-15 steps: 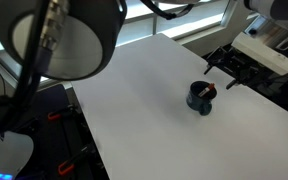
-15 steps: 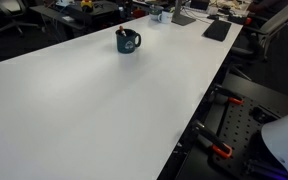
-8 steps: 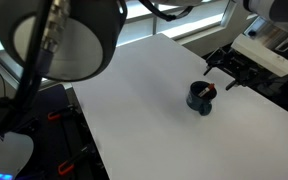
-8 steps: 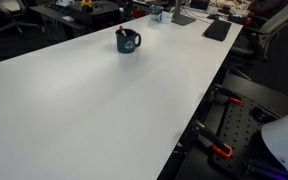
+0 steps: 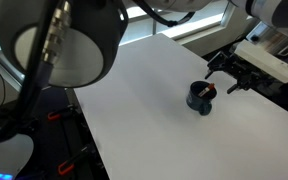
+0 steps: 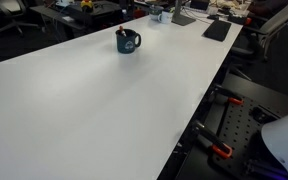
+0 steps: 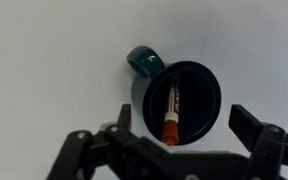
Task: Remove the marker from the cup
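The dark blue-black cup [image 7: 177, 98] stands upright on the white table [image 7: 44, 70], seen from straight above in the wrist view, its handle pointing up-left. The reddish-orange marker [image 7: 170, 113] leans inside it, its orange end at the rim nearest the gripper. My gripper [image 7: 184, 125] is open, high above the cup, with one finger showing on either side of it and touching nothing. The cup also shows in both exterior views [image 5: 200, 98] [image 6: 127, 41], with the marker tip [image 5: 211, 92] sticking out. The gripper's fingers show in one exterior view.
The white table [image 6: 94, 100] is long, with edges close to the cup in an exterior view. Black clamps and equipment [image 5: 234, 68] sit along the near edge of the table. Keyboards and desk clutter [image 6: 216, 30] lie at the far end.
The blurred arm parts near the camera in an exterior view have shifted slightly. The cup and marker have not moved.
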Robot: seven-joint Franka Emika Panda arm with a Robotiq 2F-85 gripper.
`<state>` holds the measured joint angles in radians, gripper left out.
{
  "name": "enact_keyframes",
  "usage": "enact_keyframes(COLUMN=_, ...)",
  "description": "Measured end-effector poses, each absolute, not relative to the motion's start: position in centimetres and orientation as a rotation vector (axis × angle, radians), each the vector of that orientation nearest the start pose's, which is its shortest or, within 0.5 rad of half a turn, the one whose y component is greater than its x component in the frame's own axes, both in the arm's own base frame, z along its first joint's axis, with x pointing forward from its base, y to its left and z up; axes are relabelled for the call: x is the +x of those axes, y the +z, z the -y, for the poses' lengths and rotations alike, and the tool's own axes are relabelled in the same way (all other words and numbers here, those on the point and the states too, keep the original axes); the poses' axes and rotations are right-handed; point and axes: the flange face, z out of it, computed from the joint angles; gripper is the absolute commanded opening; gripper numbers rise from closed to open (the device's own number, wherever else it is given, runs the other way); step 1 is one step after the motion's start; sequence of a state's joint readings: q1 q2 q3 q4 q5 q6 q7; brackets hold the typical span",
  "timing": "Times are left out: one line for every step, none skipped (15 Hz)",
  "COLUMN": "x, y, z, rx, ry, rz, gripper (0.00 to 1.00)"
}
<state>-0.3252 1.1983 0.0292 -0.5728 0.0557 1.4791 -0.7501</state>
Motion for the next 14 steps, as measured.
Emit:
enact_keyframes(x=73.53, y=24.96, z=23.3, rx=-2.836, ry=0.298, rz=0.644, gripper=1.0)
enact_keyframes(x=73.56, y=25.13, z=23.48, rx=-2.835, ry=0.289, rz=0.66, gripper=1.0)
enact_keyframes(x=73.61, y=25.31, z=23.53, rx=-2.833, ry=0.281, rz=0.684, gripper=1.0)
enact_keyframes(x=73.69, y=25.49, z=23.46, rx=-2.829, ry=0.275, rz=0.713, gripper=1.0)
enact_keyframes(x=73.77, y=25.59, z=23.31, rx=-2.827, ry=0.273, rz=0.733, gripper=1.0)
enact_keyframes(x=73.83, y=25.63, z=23.14, rx=-2.827, ry=0.273, rz=0.74, gripper=1.0)
enact_keyframes(x=73.87, y=25.63, z=23.01, rx=-2.827, ry=0.274, rz=0.743, gripper=1.0)
enact_keyframes(x=73.9, y=25.62, z=22.94, rx=-2.827, ry=0.275, rz=0.745, gripper=1.0)
enact_keyframes(x=73.9, y=25.61, z=22.92, rx=-2.827, ry=0.275, rz=0.745, gripper=1.0)
enact_keyframes(x=73.9, y=25.6, z=22.93, rx=-2.827, ry=0.275, rz=0.745, gripper=1.0)
enact_keyframes(x=73.9, y=25.6, z=22.94, rx=-2.827, ry=0.275, rz=0.745, gripper=1.0)
enact_keyframes(x=73.9, y=25.6, z=22.94, rx=-2.827, ry=0.275, rz=0.745, gripper=1.0)
enact_keyframes(x=73.89, y=25.57, z=22.95, rx=-2.827, ry=0.275, rz=0.745, gripper=1.0)
enact_keyframes(x=73.87, y=25.52, z=23.0, rx=-2.827, ry=0.276, rz=0.743, gripper=1.0)
